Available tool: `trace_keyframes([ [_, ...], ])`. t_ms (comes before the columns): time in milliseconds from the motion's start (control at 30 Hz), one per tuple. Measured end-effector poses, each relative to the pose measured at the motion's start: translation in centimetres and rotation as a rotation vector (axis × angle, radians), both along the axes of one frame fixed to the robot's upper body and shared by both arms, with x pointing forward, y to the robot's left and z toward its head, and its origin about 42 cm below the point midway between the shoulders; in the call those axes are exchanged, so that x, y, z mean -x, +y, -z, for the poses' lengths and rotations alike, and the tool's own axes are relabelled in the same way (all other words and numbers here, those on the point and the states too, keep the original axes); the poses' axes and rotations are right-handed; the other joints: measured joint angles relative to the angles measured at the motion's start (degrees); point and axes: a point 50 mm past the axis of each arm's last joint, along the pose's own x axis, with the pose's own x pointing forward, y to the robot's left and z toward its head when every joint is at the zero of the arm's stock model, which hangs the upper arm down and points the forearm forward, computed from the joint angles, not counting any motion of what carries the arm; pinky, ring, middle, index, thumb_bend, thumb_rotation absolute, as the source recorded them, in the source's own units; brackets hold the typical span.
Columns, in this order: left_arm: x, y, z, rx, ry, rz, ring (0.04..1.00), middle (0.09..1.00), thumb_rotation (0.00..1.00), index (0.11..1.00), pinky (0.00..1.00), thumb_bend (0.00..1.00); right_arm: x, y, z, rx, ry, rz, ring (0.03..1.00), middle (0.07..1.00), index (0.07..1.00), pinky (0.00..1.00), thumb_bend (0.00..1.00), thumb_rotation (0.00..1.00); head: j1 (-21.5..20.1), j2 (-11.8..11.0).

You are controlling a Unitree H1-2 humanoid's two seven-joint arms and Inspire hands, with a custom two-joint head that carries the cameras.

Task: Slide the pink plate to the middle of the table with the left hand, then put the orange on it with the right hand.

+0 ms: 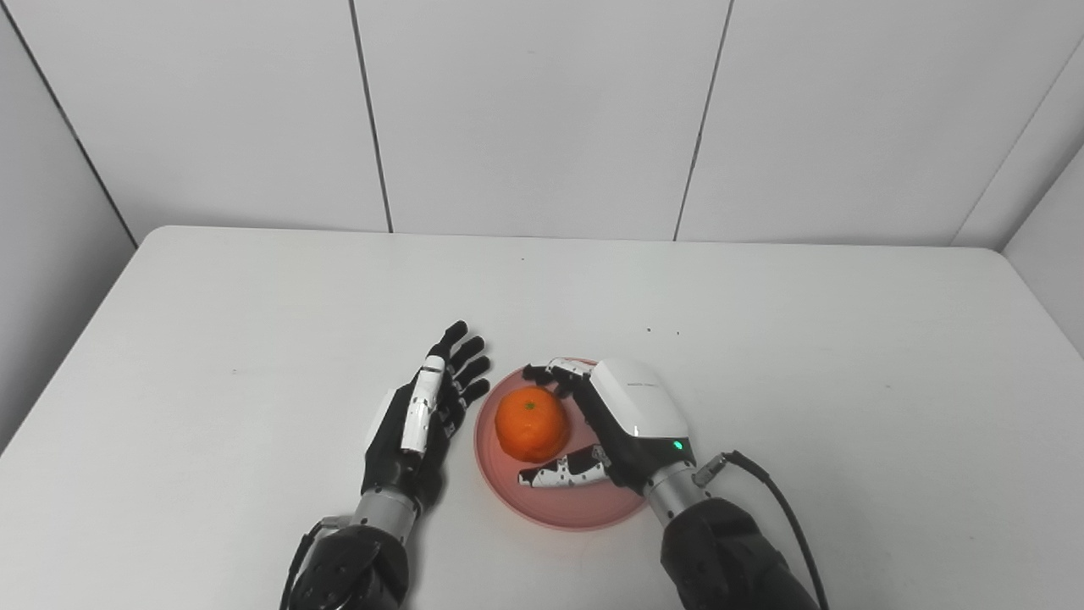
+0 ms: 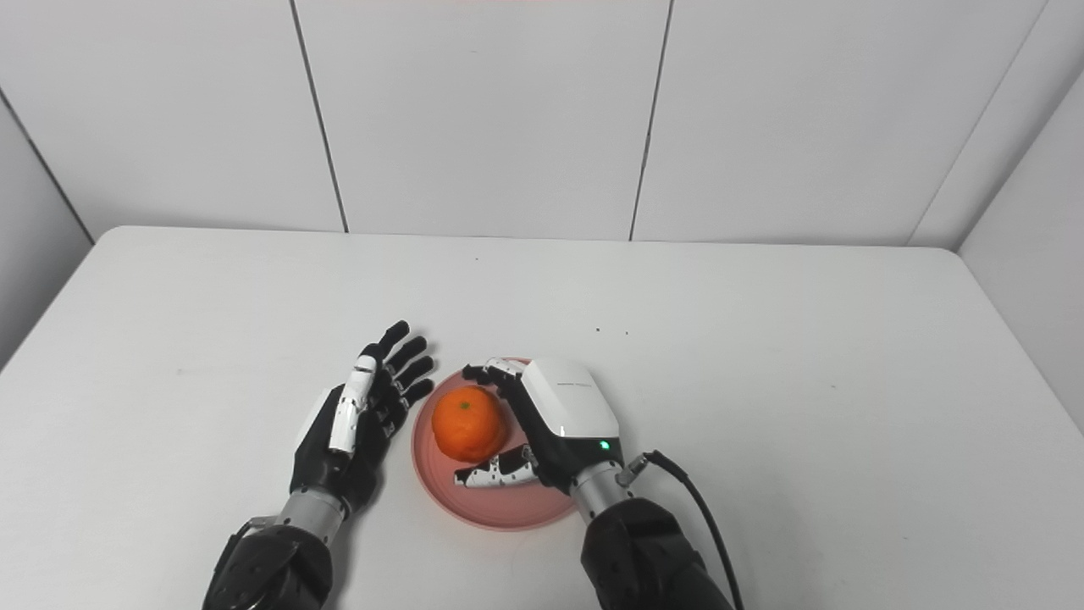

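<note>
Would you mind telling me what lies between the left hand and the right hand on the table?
The orange lies between the left hand and the right hand, sitting on the pink plate. Both eye views show this.

Right part of the pink plate (image 1: 550,512) hidden beneath the right hand (image 1: 631,415) and its wrist. Contact between that hand's fingers (image 1: 559,373) and the orange (image 1: 531,424) impossible to judge; thumb lying just beside the fruit, gap or touch unclear. Underside of the orange out of sight. Both forearms cut off by the bottom edge. Palm of the left hand (image 1: 419,424) turned away, largely unseen. Table's (image 1: 254,339) near edge and near corners outside both views. Tiny dark specks toward the far edge too small to identify.
</note>
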Motion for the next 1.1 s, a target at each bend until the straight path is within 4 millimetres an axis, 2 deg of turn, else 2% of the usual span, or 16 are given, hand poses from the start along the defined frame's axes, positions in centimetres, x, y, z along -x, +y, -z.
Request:
trace_keyframes([
  [233, 0.0, 0.1, 0.0, 0.001, 0.000, -0.003, 0.907, 0.915, 1.00, 0.912, 0.90, 0.39, 0.1, -0.3, -0.3, 0.008, 0.013, -0.007, 0.800, 0.831, 0.847, 0.72, 1.00, 0.38, -0.3, 0.1],
  [533, 0.0, 0.1, 0.0, 0.001, 0.001, -0.006, 0.899, 0.907, 1.00, 0.904, 0.89, 0.38, 0.5, -1.3, -0.2, -0.023, 0.013, 0.032, 0.859, 0.886, 0.910, 0.78, 1.00, 0.53, -0.7, -0.2],
  [700, 0.0, 0.2, 0.0, 0.000, 0.000, -0.007, 0.896, 0.906, 1.00, 0.905, 0.89, 0.39, 0.8, -2.1, -0.1, -0.071, -0.015, 0.060, 0.860, 0.892, 0.914, 0.78, 1.00, 0.54, -0.8, -0.4],
  [1000, 0.0, 0.3, 0.0, -0.003, 0.000, -0.007, 0.898, 0.909, 1.00, 0.907, 0.88, 0.39, 1.3, -3.1, -2.6, -0.197, -0.147, 0.055, 0.883, 0.928, 0.937, 0.79, 1.00, 0.62, -1.3, -0.5],
  [1100, 0.0, 0.3, 0.0, -0.004, -0.001, -0.006, 0.903, 0.913, 1.00, 0.911, 0.89, 0.39, 1.4, -3.7, -3.6, -0.244, -0.169, 0.061, 0.875, 0.921, 0.933, 0.79, 1.00, 0.61, -1.4, -0.6],
])
